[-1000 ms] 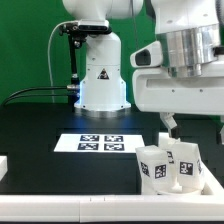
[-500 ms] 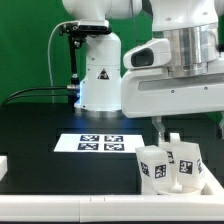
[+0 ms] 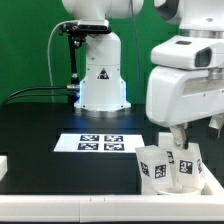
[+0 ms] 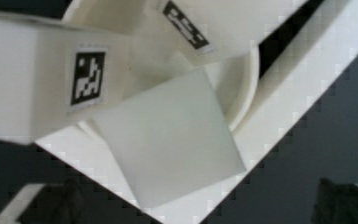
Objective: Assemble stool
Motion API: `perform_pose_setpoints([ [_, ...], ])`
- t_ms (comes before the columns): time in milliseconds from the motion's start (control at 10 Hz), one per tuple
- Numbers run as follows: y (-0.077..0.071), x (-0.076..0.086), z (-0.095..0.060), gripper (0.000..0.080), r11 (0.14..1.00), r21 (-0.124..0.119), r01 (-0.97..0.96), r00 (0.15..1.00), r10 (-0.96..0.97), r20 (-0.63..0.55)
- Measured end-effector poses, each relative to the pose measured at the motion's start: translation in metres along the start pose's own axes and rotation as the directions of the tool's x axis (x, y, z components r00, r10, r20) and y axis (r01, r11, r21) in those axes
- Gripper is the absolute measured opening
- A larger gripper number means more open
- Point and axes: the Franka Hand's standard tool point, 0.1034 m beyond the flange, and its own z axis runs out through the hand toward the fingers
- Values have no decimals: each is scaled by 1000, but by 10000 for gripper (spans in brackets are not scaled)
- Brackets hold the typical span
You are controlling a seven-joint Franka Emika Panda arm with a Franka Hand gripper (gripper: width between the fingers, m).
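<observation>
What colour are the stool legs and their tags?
White legs with black-and-white square tags; clearest in the exterior view.

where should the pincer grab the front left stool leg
Grip the front leg near its top end, coming straight down from above. It stands roughly upright with a tagged flat face forward and other legs packed against its right, so only the top and the exterior view's left side look free.
</observation>
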Motion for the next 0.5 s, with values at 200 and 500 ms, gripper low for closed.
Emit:
perform_pose_setpoints([
  [200,6,-3,1,648,999,-1,48,999,-48,0],
  [500,2,-3,27,648,998,-13,68,998,-68,8],
])
